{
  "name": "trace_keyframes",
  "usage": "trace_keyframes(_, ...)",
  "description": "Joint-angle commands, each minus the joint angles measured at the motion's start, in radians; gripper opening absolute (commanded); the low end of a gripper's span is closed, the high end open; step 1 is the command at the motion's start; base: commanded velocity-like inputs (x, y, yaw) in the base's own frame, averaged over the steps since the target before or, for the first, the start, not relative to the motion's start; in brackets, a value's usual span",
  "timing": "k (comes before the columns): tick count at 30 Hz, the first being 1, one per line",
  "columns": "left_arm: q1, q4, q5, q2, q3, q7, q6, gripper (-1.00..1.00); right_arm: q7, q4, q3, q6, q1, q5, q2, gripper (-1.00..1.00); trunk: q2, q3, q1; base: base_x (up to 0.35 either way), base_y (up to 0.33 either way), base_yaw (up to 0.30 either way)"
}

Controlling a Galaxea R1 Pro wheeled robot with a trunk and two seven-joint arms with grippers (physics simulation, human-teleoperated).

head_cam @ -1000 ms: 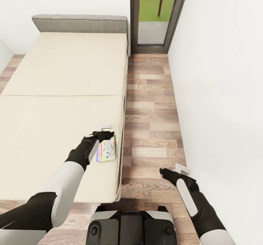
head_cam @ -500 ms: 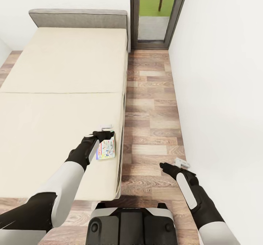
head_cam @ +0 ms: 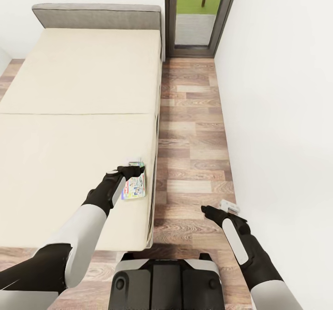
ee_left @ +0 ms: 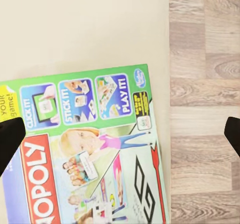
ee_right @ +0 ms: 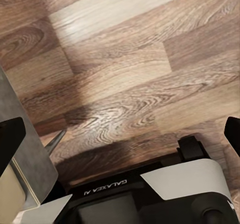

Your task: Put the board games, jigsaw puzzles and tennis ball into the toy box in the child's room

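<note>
One board game [head_cam: 134, 187], a pale Monopoly box with green edges, lies face up on the beige bed [head_cam: 78, 92], close to the mattress's right edge. My left gripper [head_cam: 133, 167] hovers over its far end, open. In the left wrist view the board game [ee_left: 95, 154] is seen from straight above, with the dark fingertips [ee_left: 10, 139] spread wide, one over the box and the other over the floor. My right gripper [head_cam: 217, 209] hangs open above the wooden floor [head_cam: 189, 129]. The toy box and the table are out of view.
A grey headboard [head_cam: 97, 16] closes the bed's far end. A glass door [head_cam: 199, 14] stands at the end of the floor strip between bed and white wall [head_cam: 277, 115]. My own base [ee_right: 150, 194] sits low in front.
The whole picture has slid so that the bed and door sit higher: the camera moved. Both arms keep almost the same place in it; both grippers stay open.
</note>
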Motion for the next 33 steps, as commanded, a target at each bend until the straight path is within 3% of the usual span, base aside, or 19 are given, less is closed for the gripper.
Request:
trace_keyframes(1, 0.000, -0.002, -0.009, -0.002, 0.007, -0.005, 0.006, 1.00, -0.010, -0.001, 0.001, 0.002, 0.000, -0.010, 0.000, 1.00, -0.002, -0.003, 0.000, 0.000, 0.000, 0.000)
trace_keyframes(19, -0.002, -0.008, -0.009, -0.006, 0.012, -0.002, 0.010, 1.00, -0.011, 0.011, 0.001, 0.000, -0.002, -0.009, 0.001, 1.00, -0.002, -0.032, 0.000, 0.000, 0.000, 0.000)
trace_keyframes(25, -0.048, -0.021, -0.010, -0.001, 0.011, 0.001, 0.018, 1.00, -0.012, 0.014, 0.001, 0.000, -0.003, -0.010, 0.001, 1.00, -0.002, -0.042, 0.000, 0.000, 0.000, 0.000)
trace_keyframes(33, -0.075, -0.026, -0.009, -0.002, 0.012, 0.088, 0.021, 1.00, -0.012, 0.016, 0.001, 0.000, -0.003, -0.010, 0.001, 1.00, -0.002, -0.055, 0.000, 0.000, 0.000, 0.000)
